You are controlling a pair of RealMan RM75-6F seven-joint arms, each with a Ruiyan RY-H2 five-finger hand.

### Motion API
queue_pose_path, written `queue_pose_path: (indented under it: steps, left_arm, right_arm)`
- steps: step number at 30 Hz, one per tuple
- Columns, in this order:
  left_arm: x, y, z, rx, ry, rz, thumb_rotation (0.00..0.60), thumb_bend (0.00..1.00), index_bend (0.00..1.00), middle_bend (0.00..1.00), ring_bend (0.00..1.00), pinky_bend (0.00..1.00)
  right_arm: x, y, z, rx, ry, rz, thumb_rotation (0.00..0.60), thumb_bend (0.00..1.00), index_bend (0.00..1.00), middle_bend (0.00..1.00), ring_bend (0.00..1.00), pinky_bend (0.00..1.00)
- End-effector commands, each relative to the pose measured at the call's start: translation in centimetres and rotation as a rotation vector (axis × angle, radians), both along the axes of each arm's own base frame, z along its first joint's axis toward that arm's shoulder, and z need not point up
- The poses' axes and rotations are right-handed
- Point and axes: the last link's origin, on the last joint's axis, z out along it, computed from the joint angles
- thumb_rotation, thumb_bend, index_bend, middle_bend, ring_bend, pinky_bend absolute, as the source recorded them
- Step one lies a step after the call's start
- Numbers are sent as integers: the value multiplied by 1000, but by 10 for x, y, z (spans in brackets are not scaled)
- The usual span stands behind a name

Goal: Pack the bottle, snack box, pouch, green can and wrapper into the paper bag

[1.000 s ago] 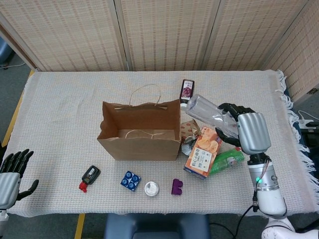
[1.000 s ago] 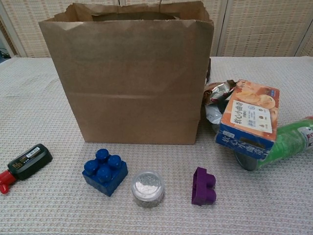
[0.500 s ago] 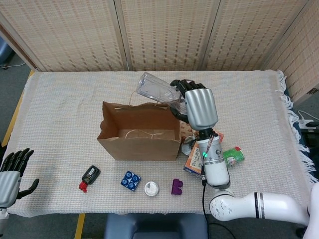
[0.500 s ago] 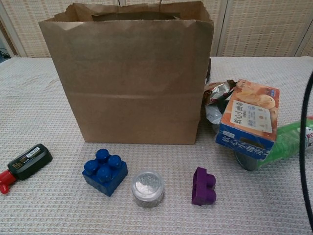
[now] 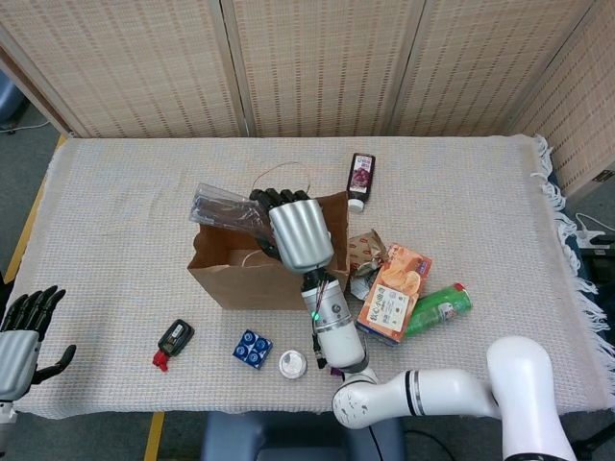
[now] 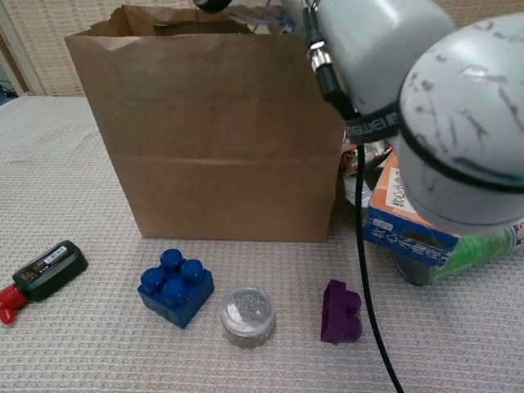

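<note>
the right hand [image 5: 298, 233] grips the bottle [image 5: 223, 208] over the open paper bag [image 5: 231, 274]. it moved left from the bag's far right corner. the left hand [image 5: 21, 341] waits spread at the tabletop [image 5: 115, 202] edge.

The right hand [image 5: 298, 233] and its bottle [image 5: 223, 209] partly cover the paper bag [image 5: 231, 277] mouth.

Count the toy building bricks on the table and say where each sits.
2. The blue brick lies in front of the paper bag; the purple brick lies right of the round capped jar. Others may be hidden.
</note>
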Motion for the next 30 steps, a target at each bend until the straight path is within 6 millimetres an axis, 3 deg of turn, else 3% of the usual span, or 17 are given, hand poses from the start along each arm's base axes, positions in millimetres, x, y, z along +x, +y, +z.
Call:
queue_pose_path:
  steps: [1, 3, 4, 8, 15, 20, 24, 30]
  left_arm:
    - [0, 0, 0, -1, -1, 0, 600, 332, 0, 0, 0, 0]
    - [0, 0, 0, -1, -1, 0, 600, 333, 0, 0, 0, 0]
    - [0, 0, 0, -1, -2, -1, 600, 332, 0, 0, 0, 0]
    - [0, 0, 0, -1, 0, -1, 600, 333, 0, 0, 0, 0]
    - [0, 0, 0, 1, 7, 3, 600, 332, 0, 0, 0, 0]
    - [0, 0, 0, 3, 11, 5, 600, 331, 0, 0, 0, 0]
    - [0, -1, -1, 4, 14, 5, 600, 332, 0, 0, 0, 0]
    - [0, 0, -1, 7, 19, 6, 600, 332, 0, 0, 0, 0]
  right_arm:
    - [-4, 2, -11, 59, 56, -31, 600, 331, 298, 439, 323, 373]
    - [-7, 2, -10, 66, 78, -48, 600, 224, 67, 266, 144, 229]
    - [-9, 2, -9, 69, 85, -57, 600, 199, 21, 211, 96, 187]
    - [-11, 2, 1, 60, 79, -68, 600, 141, 0, 70, 0, 90]
    - [-14, 2, 28, 28, 34, -70, 600, 127, 0, 50, 0, 78]
    - [-28, 8, 50, 24, 20, -91, 600, 128, 0, 50, 0, 78]
    - [-51, 16, 71, 30, 20, -113, 600, 127, 0, 50, 0, 78]
    - [-107, 32, 111, 41, 76, -192, 600, 127, 0, 51, 0, 78]
